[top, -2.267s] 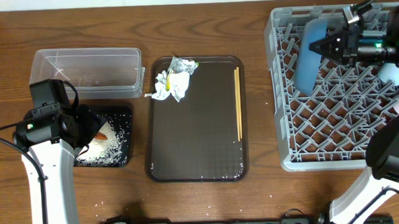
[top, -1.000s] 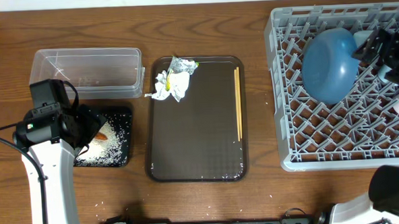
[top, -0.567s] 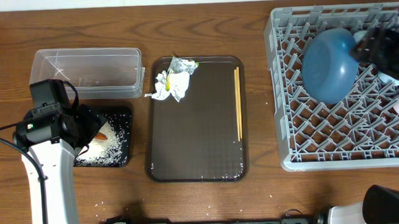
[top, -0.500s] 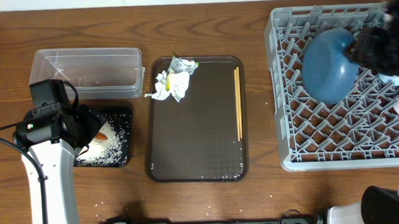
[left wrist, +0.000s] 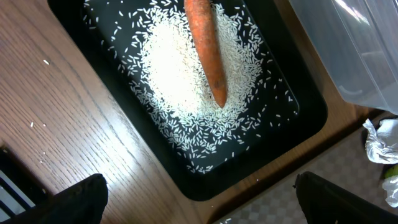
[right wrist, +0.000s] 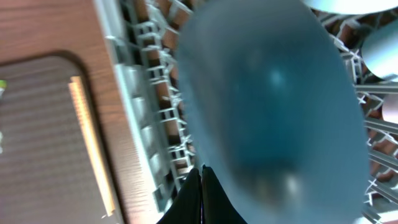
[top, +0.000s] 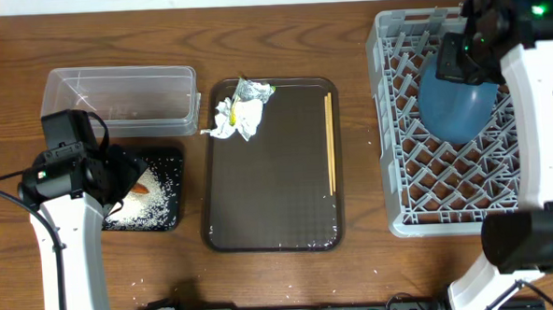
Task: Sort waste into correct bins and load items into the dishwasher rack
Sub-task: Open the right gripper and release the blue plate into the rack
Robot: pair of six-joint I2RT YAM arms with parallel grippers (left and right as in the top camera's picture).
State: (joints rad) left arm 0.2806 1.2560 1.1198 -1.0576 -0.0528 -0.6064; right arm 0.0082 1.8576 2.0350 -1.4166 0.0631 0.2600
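The left tool [left wrist: 202, 193] is held wide open above the black tray [left wrist: 298, 118], in which loose rice [left wrist: 180, 81] is spread, with the carrot piece [left wrist: 206, 50] laid on top of it. The clear tub [top: 119, 92] is set just behind that tray. On the brown tray [top: 269, 202], the tissue [top: 236, 119] and wrapper [top: 253, 90] are bunched together at the far left corner, and the chopsticks [top: 330, 143] are laid along the right edge. The right tool [right wrist: 200, 183] is pressed fully together, with nothing seen between its fingers. It is poised over the dark blue bowl [top: 457, 110], which is propped among the pegs of the rack [top: 419, 214]; whether it touches the bowl cannot be told. A few stray grains are scattered on the surface [top: 357, 282]
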